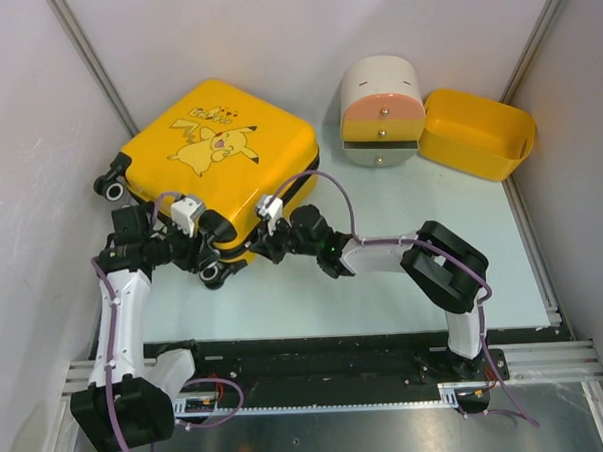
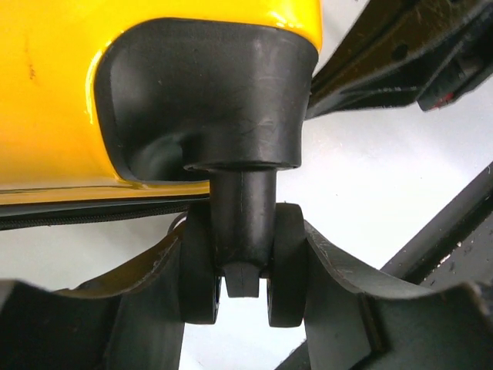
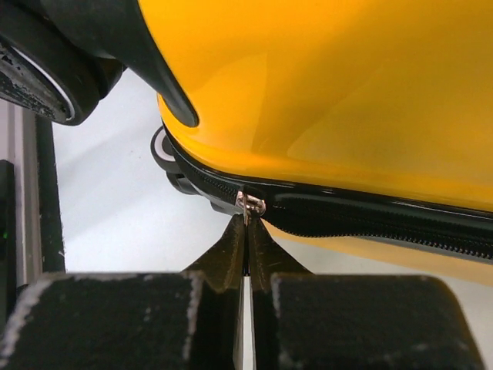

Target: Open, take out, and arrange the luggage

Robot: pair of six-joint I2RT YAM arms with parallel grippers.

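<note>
The luggage [image 1: 215, 155] is a yellow hard-shell suitcase with a Pikachu print, lying flat and closed at the back left. My left gripper [image 2: 243, 270] is shut on the twin caster wheel [image 2: 285, 262] at the suitcase's near corner, one finger on each side; in the top view it sits at that corner [image 1: 211, 258]. My right gripper [image 3: 248, 231] is shut on the small metal zipper pull [image 3: 250, 205] on the black zipper trim [image 3: 370, 220] of the near side; from above it [image 1: 279, 237] meets the suitcase edge.
A cream-and-orange drawer cabinet [image 1: 379, 113] stands at the back centre. A plain yellow plastic bin [image 1: 475, 133] lies beside it on the right. Grey walls close in left, right and back. A black rail [image 1: 317, 360] runs along the near edge.
</note>
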